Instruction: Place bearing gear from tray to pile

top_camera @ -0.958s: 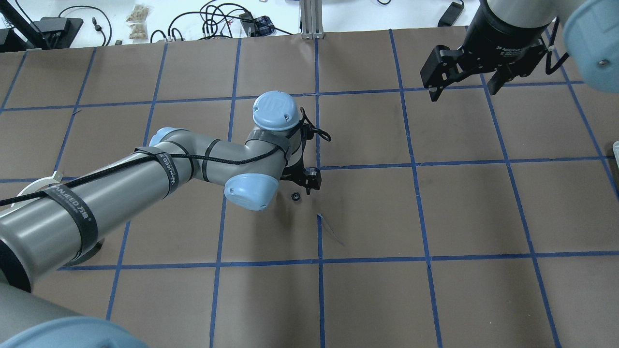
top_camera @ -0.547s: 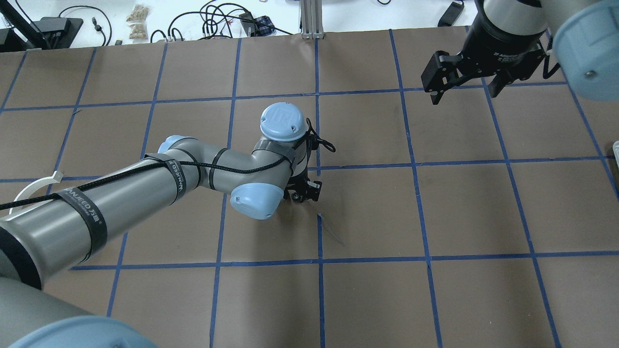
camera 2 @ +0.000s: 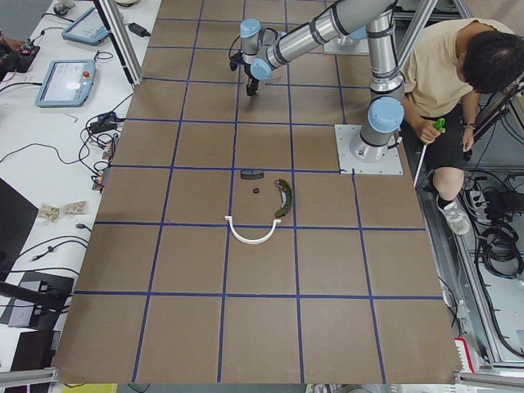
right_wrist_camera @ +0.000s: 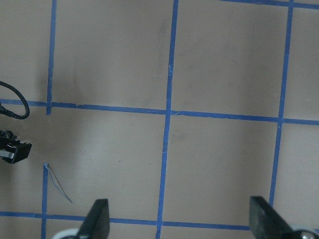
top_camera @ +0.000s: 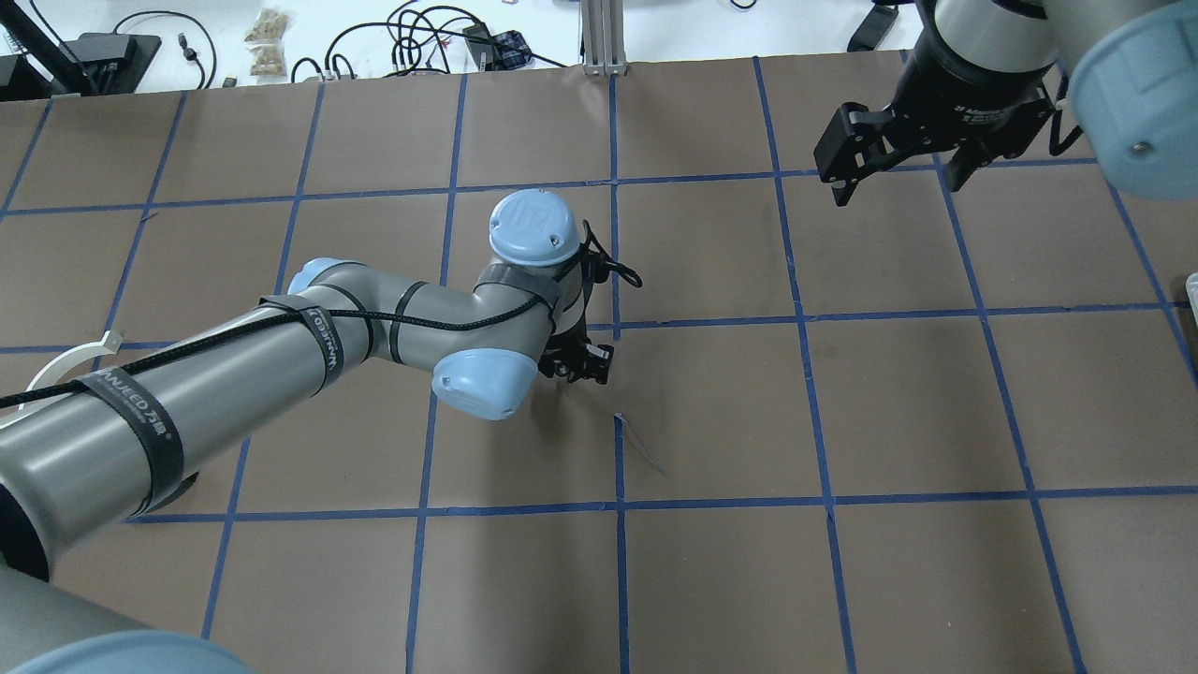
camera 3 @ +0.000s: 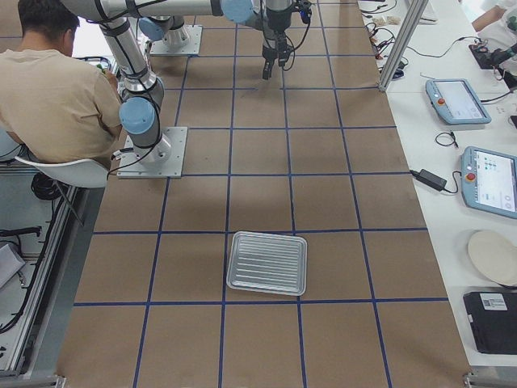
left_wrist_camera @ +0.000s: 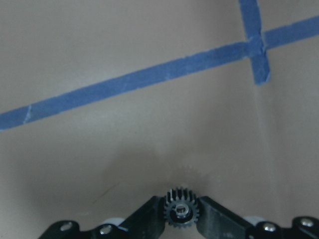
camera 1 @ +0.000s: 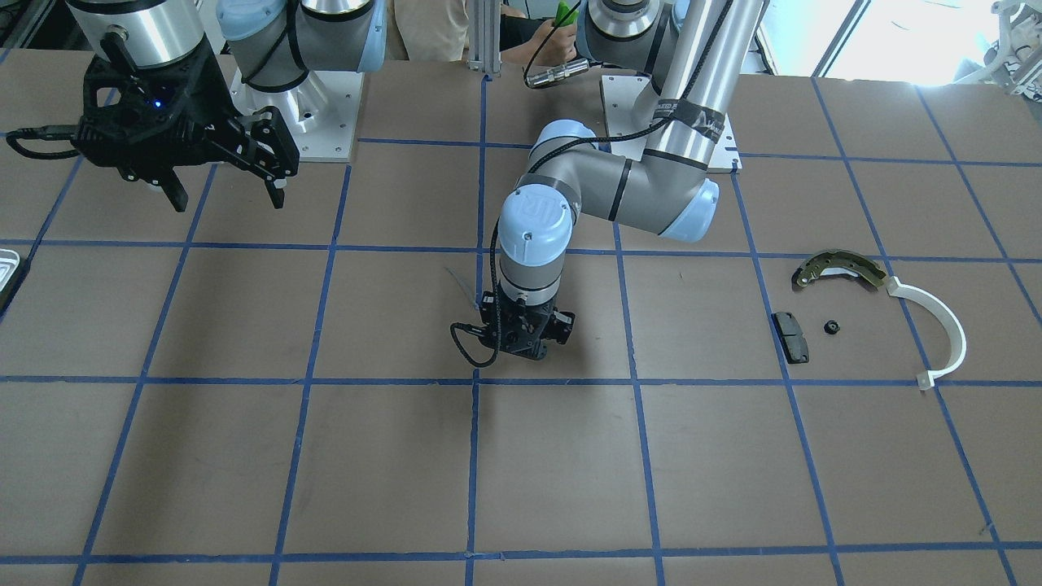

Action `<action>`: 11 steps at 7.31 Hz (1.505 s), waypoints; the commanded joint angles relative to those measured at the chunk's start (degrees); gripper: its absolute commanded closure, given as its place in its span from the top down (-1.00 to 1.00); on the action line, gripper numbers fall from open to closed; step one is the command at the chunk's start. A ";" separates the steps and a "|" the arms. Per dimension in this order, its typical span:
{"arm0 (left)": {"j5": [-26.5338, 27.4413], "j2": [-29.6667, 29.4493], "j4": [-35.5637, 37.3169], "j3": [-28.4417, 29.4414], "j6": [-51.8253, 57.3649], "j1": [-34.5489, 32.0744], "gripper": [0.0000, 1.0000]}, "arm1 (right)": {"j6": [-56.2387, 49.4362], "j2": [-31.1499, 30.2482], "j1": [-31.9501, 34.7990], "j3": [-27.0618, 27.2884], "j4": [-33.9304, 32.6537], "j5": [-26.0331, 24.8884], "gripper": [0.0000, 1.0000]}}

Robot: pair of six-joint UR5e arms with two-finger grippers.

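L arm (top_camera: pixel 234 374): silver-grey tubes, pale-blue joint caps (top_camera: pixel 533 227) w/ UR logo + small screws. Black braided cable (top_camera: pixel 440 323) runs along it, held by black straps (top_camera: pixel 323 337) w/ white lettering. R arm (camera 1: pixel 142 28): same silver/blue, black wrist collar w/ white print. Right gripper (camera 1: pixel 226 197) matte black, angular (tiny blue LED on its body). Left gripper (left_wrist_camera: pixel 181 214) black too, silver screws. Grey square base plates (camera 1: pixel 326 122) w/ bolts.

Brown table (top_camera: pixel 917 402), blue tape grid (top_camera: pixel 829 501)

Pile (camera 2: pixel 283 199) on brown table (camera 2: pixel 327 270)
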 commanded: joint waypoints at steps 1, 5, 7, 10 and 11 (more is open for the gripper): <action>0.45 2.25 -5.28 2.08 3.40 7.57 -1.00 | 0.07 -0.03 0.00 0.09 0.03 0.13 1.00; 13.52 8.67 -11.11 -0.01 17.36 26.67 -1.00 | 0.33 -0.12 0.00 0.36 -0.05 0.13 1.00; 12.41 9.64 -11.02 -0.64 26.45 36.57 -1.00 | 0.51 -0.12 0.00 0.45 0.03 0.22 1.00; 6.35 8.08 -10.76 -0.03 48.43 54.16 -1.00 | 0.51 -0.03 0.09 0.45 -0.05 0.22 1.00; 3.99 7.37 -10.23 -0.02 50.76 56.29 -1.00 | 0.60 -0.03 0.09 0.45 0.03 0.30 1.00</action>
